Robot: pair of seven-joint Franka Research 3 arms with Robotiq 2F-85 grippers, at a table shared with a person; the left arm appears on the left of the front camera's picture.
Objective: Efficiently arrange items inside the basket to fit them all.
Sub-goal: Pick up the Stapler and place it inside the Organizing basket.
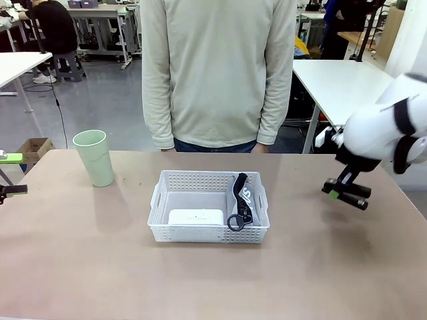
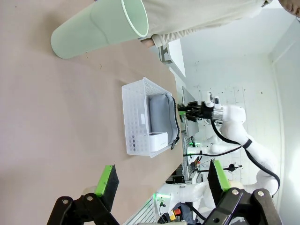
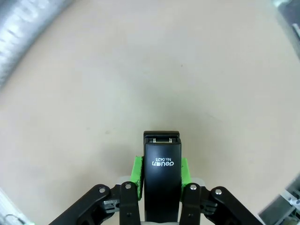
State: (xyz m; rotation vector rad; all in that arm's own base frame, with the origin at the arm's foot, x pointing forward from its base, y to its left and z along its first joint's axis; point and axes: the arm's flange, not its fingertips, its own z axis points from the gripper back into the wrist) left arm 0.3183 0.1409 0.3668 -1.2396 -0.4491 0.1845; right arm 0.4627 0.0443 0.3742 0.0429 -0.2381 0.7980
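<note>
The white basket [image 1: 209, 232] stands at the table's middle, holding the white case [image 1: 195, 217] on its left and the grey zip pouch [image 1: 243, 198] with black strap on its right. The pale green cup [image 1: 94, 157] stands upright on the table at the far left. My right gripper [image 1: 345, 191] hovers above the table at the right, shut on the black stapler [image 3: 162, 180], which lies between the green pads. At the left table edge, my left gripper [image 2: 161, 180] is open and holds nothing; the cup [image 2: 100, 26] and basket [image 2: 138, 117] lie beyond it.
A person in a cream sweater [image 1: 217, 70] stands at the far side of the table behind the basket. Bare brown tabletop [image 1: 100, 267] surrounds the basket. White tables stand in the background at left and right.
</note>
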